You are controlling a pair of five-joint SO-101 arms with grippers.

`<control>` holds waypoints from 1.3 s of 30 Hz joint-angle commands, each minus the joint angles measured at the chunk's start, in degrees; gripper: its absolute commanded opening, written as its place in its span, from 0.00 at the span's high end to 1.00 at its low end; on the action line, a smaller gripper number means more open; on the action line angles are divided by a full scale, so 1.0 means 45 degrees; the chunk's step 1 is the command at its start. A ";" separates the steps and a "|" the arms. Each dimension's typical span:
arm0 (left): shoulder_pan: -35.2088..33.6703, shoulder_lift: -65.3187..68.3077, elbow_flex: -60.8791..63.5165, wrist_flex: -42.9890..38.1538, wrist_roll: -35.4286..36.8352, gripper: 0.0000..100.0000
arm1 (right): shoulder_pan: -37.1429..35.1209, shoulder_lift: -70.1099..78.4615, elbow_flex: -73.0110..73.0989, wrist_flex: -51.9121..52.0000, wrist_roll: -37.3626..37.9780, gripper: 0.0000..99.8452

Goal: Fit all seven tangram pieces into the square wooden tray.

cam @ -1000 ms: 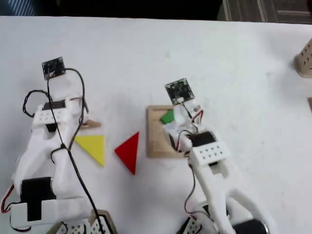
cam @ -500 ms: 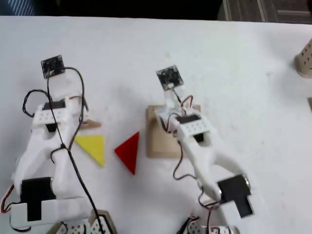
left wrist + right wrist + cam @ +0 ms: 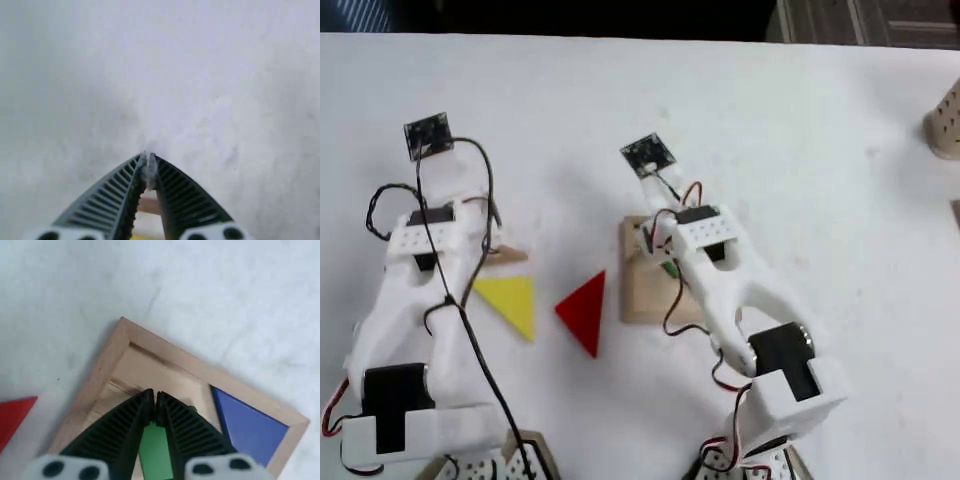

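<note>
**Green piece** point(image 3: 155, 452): lies inside the wooden tray point(image 3: 638, 295), just beside the blue piece point(image 3: 247, 422). Long axis seemingly 11-to-5 o'clock, in line with the right jaws.
**Right jaws:** pressed together over it, gripping nothing.
**Left jaws:** closed, nothing seen held.
**Red triangle** point(image 3: 584, 310): at the tray's 9 o'clock.
**Hazard:** a skewed push likely wedges the green piece against the rim.

No writing, number or sign can be read anywhere on this table. The two small dark boards point(image 3: 428, 137) point(image 3: 647, 154) sitting atop the arms carry tiny pale specks, far too small to make out as letters. The wooden tray point(image 3: 102, 367) shows only grain along its rim.
</note>
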 commanded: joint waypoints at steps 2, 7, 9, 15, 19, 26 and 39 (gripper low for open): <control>-0.0107 -0.0635 -0.0059 -0.0313 -0.0117 0.98 | 0.0244 -0.0615 -0.0469 0.0107 0.0195 0.98; -0.0107 -0.0635 -0.0059 -0.0313 -0.0117 0.98 | 0.0498 -0.2842 0.0469 0.0811 0.0215 0.98; -0.0107 -0.0635 -0.0059 -0.0313 -0.0117 0.98 | 0.0479 -0.3858 0.1563 0.0830 0.0274 0.98; -0.0107 0.0088 -0.0391 -0.0332 -0.0117 0.98 | 0.0420 -0.5304 0.3966 0.1495 0.0293 0.98; -0.0147 0.1065 -0.1133 -0.0215 -0.0098 0.98 | 0.0459 -0.4913 0.3966 0.2549 0.0293 0.98; -0.0186 0.1299 -0.1504 0.0313 -0.0098 0.98 | 0.0830 -0.4679 0.3868 0.2530 0.0293 0.98; -0.0186 0.1299 -0.1485 0.0313 -0.0117 0.98 | 0.1104 -0.3214 0.2852 0.2256 0.0313 0.98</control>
